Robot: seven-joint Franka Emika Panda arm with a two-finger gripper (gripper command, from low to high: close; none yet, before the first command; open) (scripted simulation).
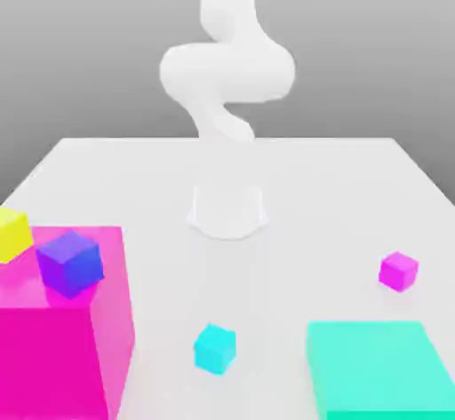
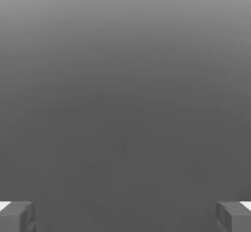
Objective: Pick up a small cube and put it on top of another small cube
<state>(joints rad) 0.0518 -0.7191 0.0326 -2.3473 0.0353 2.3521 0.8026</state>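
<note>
End effector (image 2: 125,216) is wide open and empty: in the hand view the two fingertips (image 2: 17,216) sit at the bottom corners with nothing between them, just grey surface. In the exterior view the arm (image 1: 227,72) stands upper centre, well apart from every cube. Small magenta-pink cube (image 1: 397,271) sits alone on the tabletop (image 1: 267,178) at right of centre; cyan cube (image 1: 214,348) is lower centre, well apart from it. Risks, as I judge them: wrong target, since the large magenta block (image 1: 62,347) at lower left shares the colour, and the purple cube (image 1: 69,261) and yellow cube (image 1: 12,232) near it are of similar size. Off-centre descent could nudge the pink cube instead of straddling it. The teal slab (image 1: 382,369) at lower right lies near the path between pink and cyan, so a low carry may clip it. Placement is tight: a small offset on the cyan cube and the stack topples. No containers here, only solid blocks.
</note>
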